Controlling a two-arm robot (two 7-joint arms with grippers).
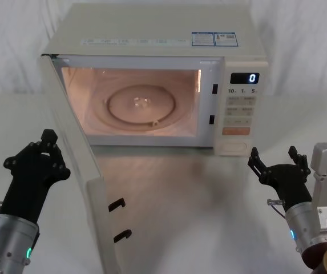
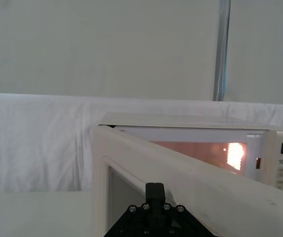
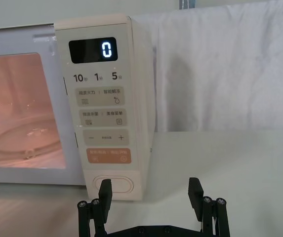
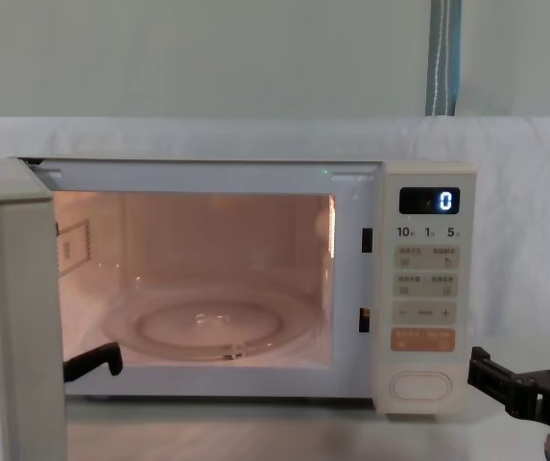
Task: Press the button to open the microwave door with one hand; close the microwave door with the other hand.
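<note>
My left tool point(image 1: 48, 149) hovers over the white surface point(image 1: 197, 200) on the outer side of the microwave door point(image 1: 77, 165), just beside its face; its black prongs are bunched together, clenched on nothing; in my left wrist view the tool's tip point(image 2: 154, 195) sits right up against the door's point(image 2: 190, 182) cream top edge, though I cannot tell whether they touch; the door stands swung wide on its left hinge, pointing out toward me, with two black latch hooks point(image 1: 117, 220) on its free edge; behind it the lit cavity point(image 1: 134, 103) shows the glass turntable point(image 1: 142, 105) lying inside; to the right of the cavity the control panel's display point(image 1: 245, 78) reads 0; at the foot of the panel lies the button point(image 1: 233, 148), a wide cream oval below the orange key point(image 1: 235, 131); my right tool point(image 1: 280, 165) hangs in front of the button and a little to its right, near but clear of it; its prongs are spread apart, released; in my right wrist view the button point(image 3: 117, 186) lies just beyond the left prong point(image 3: 104, 193).
</note>
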